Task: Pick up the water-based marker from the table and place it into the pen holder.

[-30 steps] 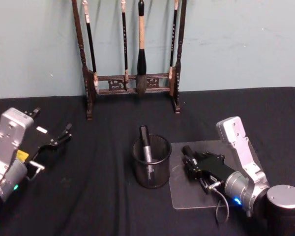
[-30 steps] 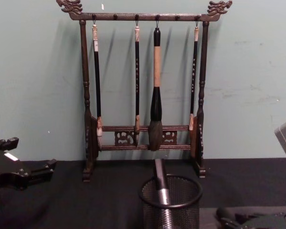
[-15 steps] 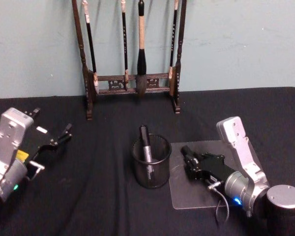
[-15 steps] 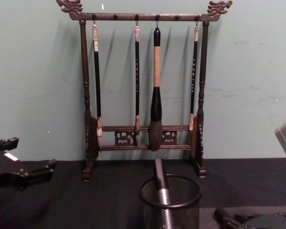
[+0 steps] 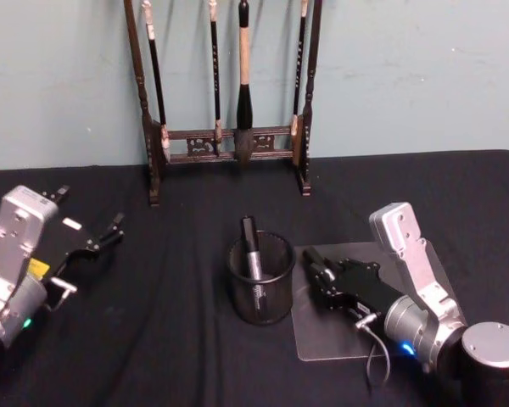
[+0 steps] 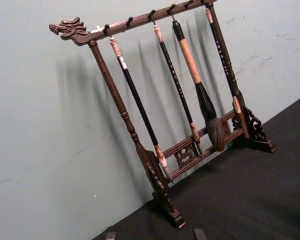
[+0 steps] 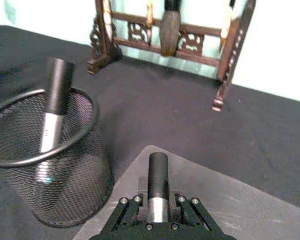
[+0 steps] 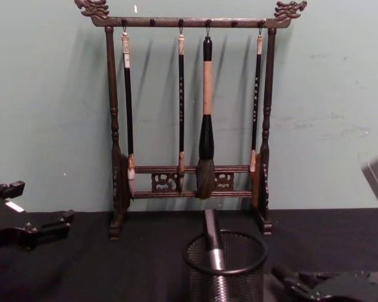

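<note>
Right gripper [image 7: 158,209]: clamping the water-based marker [image 7: 158,175] by its silver barrel, with the fingers closed on both sides and the black cap end projecting forward past the fingertips. Positioning low over a translucent sheet [image 5: 327,335] that is lying flat on the table [image 5: 153,339]; whether the marker is touching the sheet cannot be determined. Sitting just to the right of the pen holder [image 5: 267,303], with the marker's cap end coming close to the holder's right wall but remaining outside the rim. Standing upright near the table's middle, the pen holder is containing a second marker [image 5: 252,250], which is leaning against the rim with its black cap rising above it. Standing farther back, against the pale wall, is a dark wooden brush rack [image 8: 113,126], carrying four hanging brushes [image 8: 206,145]. Left gripper [image 5: 89,212]: resting at the table's left side, well apart from the pen holder, with fingers spread apart, holding nothing, and pointing toward the rack.
</note>
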Motion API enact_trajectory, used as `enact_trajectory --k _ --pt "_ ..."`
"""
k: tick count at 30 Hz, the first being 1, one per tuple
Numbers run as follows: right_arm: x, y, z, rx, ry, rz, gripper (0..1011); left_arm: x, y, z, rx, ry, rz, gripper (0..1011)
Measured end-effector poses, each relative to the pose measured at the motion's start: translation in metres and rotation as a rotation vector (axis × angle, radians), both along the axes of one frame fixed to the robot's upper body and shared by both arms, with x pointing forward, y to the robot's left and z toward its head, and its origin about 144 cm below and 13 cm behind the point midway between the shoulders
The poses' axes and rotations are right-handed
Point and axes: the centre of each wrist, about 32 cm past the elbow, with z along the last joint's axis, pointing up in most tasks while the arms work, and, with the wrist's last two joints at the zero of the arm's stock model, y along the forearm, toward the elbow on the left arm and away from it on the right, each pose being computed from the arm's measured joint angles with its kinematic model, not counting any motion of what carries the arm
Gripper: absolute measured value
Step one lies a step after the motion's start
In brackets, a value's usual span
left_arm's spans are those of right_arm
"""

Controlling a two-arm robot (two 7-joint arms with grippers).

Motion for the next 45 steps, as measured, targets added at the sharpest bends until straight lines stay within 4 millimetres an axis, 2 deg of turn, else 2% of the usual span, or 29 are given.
enact_trajectory --k 13,21,45 --pt "-0.003 -0.006 0.003 0.054 -0.148 0.053 239 0.000 0.000 0.000 0.000 0.000 0.000 1009" --pt "-0.003 -0.009 0.004 0.082 -0.176 0.051 239 0.000 0.000 0.000 0.000 0.000 0.000 1009" --pt "-0.001 -0.016 0.031 0.106 -0.299 0.063 239 0.000 0.000 0.000 0.000 0.000 0.000 1009"
